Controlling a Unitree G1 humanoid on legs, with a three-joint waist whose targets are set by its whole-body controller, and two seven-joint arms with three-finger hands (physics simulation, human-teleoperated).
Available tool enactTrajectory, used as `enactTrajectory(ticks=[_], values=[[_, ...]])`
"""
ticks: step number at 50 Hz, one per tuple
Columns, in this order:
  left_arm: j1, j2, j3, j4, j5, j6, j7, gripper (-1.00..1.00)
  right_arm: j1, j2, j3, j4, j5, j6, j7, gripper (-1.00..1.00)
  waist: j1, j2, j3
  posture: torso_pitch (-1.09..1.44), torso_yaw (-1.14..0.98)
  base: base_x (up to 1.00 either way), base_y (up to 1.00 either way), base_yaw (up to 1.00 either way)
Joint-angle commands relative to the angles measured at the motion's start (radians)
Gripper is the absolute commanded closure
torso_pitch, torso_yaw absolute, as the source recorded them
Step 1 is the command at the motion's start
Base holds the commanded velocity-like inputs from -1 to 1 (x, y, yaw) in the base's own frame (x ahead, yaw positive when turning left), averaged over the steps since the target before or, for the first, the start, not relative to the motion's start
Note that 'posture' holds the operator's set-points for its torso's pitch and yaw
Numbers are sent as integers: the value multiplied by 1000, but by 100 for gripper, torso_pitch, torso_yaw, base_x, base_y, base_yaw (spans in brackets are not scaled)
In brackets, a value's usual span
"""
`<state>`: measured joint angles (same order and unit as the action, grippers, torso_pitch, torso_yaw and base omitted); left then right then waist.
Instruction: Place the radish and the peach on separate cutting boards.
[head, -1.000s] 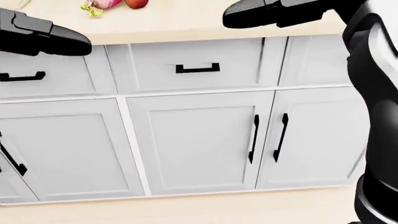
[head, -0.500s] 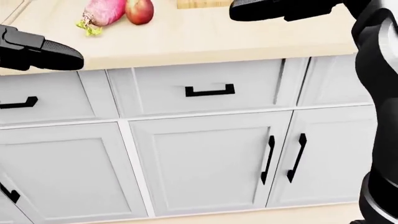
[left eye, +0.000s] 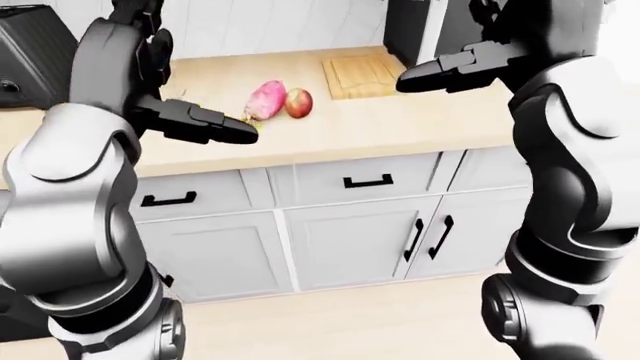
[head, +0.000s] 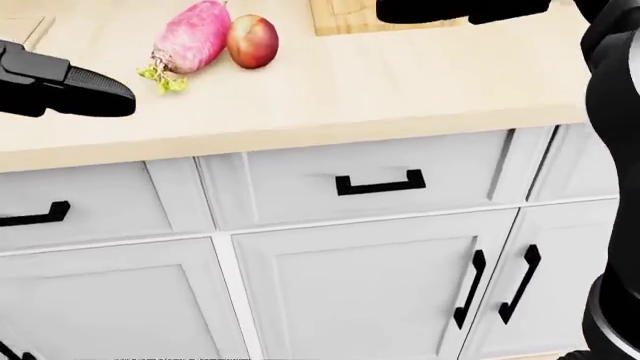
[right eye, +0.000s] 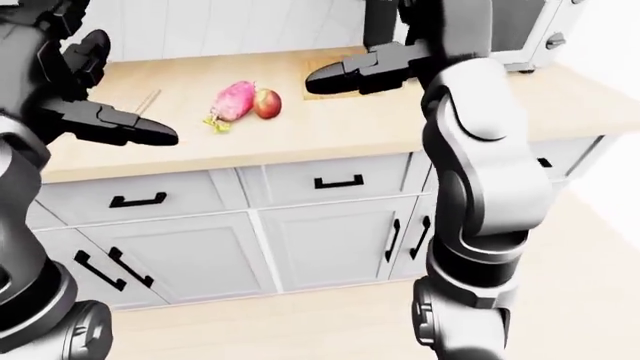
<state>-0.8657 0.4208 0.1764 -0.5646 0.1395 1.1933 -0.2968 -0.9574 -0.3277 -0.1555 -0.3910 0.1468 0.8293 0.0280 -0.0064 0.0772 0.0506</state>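
Left-eye view: radish and peach lie side by side, touching or nearly so, on the wooden countertop in the upper middle of the frame. One cutting board sits just right of the peach, up toward the wall. Left hand is extended at mid-left with fingers straight, gripping nothing; its tips overlap the radish's leafy end in the picture, but contact can't be told. Right hand hangs at upper right over the board's right edge, fingers stretched out, empty, apart from the peach.

Head view: radish at top, left of centre, tilted, green stub pointing lower left; peach just beside it on the right. Left hand shows as a black shape at the left edge, lower left of the radish and clear of it. Right hand is cut off by the top edge over the cutting board; finger state can't be told here. Drawer handle and white cabinet doors fill the lower frame.

Right-eye view: left hand at left, fingers extended, a clear gap between it and the radish. Peach sits between radish and board. Right hand is above and right of the peach, flat, holding nothing. A second board edge or thin stick lies upper left, too unclear to tell.
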Motion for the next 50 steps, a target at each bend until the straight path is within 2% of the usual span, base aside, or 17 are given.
enactTrajectory(ticks=[1,12,16,18,21,26,29,30,31,32,33,40,42,43,44,45,50], values=[[-39,10,3,-10,8,-11,5,-100,-34,-18,-12,-17,6,-15,2,-100,-10,16,-32,0,0,10,16,0],[-101,42,-3,34,19,-15,-28,-100,-48,-13,-4,-2,9,-21,4,-100,7,-77,-20,0,0,14,14,0],[-90,39,1,16,24,-4,-34,-100,-48,-5,-3,-4,14,-21,3,-100,15,-130,-28,0,0,15,3,0],[-93,38,-1,17,26,-3,-34,-100,-45,-6,0,-8,13,-24,3,-100,11,-100,-24,0,0,15,0,0],[-89,31,-4,22,29,-11,-32,-100,-40,-9,4,-8,7,-25,11,-100,11,-114,-29,0,0,16,0,0],[-96,37,-2,10,33,6,-41,-100,-37,-11,6,-22,2,-12,23,-100,6,-80,-4,0,0,26,1,0],[-96,36,-2,13,35,1,-42,-100,-44,-3,3,-18,0,-1,17,-100,-2,-39,-9,0,0,24,6,0],[-93,35,-1,10,35,2,-41,-100,-40,-5,8,-16,-5,-8,21,-100,-5,-11,-26,0,0,9,8,0],[-92,35,0,8,36,3,-42,-100,-41,-5,9,-17,-6,-7,24,-100,-9,-5,-51,0,0,10,9,0],[-92,36,0,8,36,3,-42,-100,-41,-4,8,-16,-8,-8,23,-100,0,-13,-32,0,0,9,10,0],[-92,35,2,7,36,3,-41,-100,-38,-4,9,-16,-11,-10,26,-100,-3,7,-25,0,0,9,20,0],[-84,28,-1,5,39,-1,-36,-100,-36,0,7,-20,-18,-7,32,-100,12,-86,-11,0,0,6,29,0],[-86,28,-2,6,39,1,-37,-100,-36,-1,8,-17,-20,-8,33,-100,15,-141,-28,0,0,6,31,0],[-87,28,-3,8,39,-1,-38,-100,-38,-2,8,-17,-20,-8,36,-100,7,-107,-24,0,0,6,30,0],[-87,29,-5,12,40,-4,-37,-100,-38,-3,7,-14,-22,-11,37,-100,10,-128,-27,0,0,5,29,0],[-88,28,-6,15,40,-6,-38,-100,-39,-3,6,-14,-22,-9,37,-100,5,-127,-34,0,0,5,30,0],[-93,30,-8,12,44,2,-45,-100,-35,-2,4,-19,-23,-8,40,-100,4,-101,-28,0,0,5,30,0]])
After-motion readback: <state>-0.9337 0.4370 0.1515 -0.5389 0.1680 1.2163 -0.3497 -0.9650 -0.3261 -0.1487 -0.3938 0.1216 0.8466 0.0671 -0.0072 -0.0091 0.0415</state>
